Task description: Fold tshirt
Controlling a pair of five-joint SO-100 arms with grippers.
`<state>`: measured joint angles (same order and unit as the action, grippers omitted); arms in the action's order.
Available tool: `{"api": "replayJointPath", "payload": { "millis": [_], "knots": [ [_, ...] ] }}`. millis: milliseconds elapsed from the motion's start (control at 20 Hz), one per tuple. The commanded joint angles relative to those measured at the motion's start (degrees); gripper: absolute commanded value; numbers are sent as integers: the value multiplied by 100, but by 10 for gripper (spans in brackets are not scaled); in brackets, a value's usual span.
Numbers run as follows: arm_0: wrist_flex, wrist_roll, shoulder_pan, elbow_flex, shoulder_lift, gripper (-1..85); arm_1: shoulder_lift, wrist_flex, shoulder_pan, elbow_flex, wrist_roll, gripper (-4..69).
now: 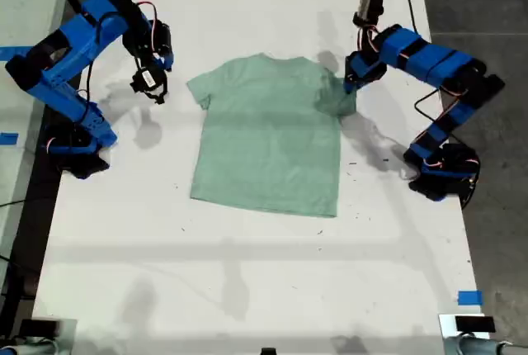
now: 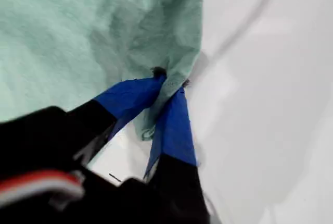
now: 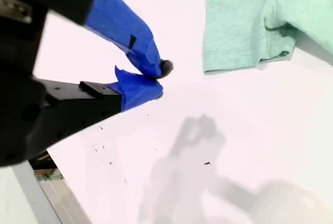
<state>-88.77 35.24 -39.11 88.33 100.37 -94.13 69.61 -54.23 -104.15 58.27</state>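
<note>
**A:** While the tshirt (image 1: 268, 136) lies flat near the middle of the white table (image 1: 247, 289), collar toward the exterior view's top, where does the risk sit?

**B:** At the sleeve on the exterior view's right. My first gripper (image 2: 169, 81) pinches a bunch of that sleeve's edge between its blue tips, and the cloth is already gathered there. The bite looks thin to me, so the fabric could slide out partway through a fold.

**A:** And if it holds?

**B:** Then a low pull could drag the whole shirt sideways instead of folding it, since nothing pins the far side.

**A:** What about the other arm?

**B:** My second gripper (image 3: 156, 81) hangs over bare table just beside the opposite sleeve (image 3: 239, 26), tips nearly pressed together, holding nothing. If it goes down like that, I judge it would only push the sleeve and wrinkle it.
</note>
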Motion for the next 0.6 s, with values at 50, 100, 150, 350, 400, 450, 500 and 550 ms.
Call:
{"api": "replayJointPath", "payload": {
  "millis": [50,100,150,350,400,450,500,550],
  "knots": [
    [62,-9,114,-290,-9,0,-369,800,791,1942,-589,-20],
    [62,-9,123,-290,-26,0,-308,809,993,2320,-765,-20],
    [70,-9,123,-290,-35,0,-185,756,1151,2593,-914,-20],
    [53,-9,132,-299,-44,0,316,35,1661,2725,-1494,-20],
    [53,-9,141,-299,-44,0,483,-255,1811,2689,-1635,-20],
    [62,-9,141,-299,-44,0,677,-598,1960,2637,-1784,-20],
    [70,-9,149,-299,-53,0,923,-1002,2109,2558,-1898,-20],
    [70,-18,167,-299,-53,0,1257,-1371,2241,2549,-2013,-20]
  ]
}}
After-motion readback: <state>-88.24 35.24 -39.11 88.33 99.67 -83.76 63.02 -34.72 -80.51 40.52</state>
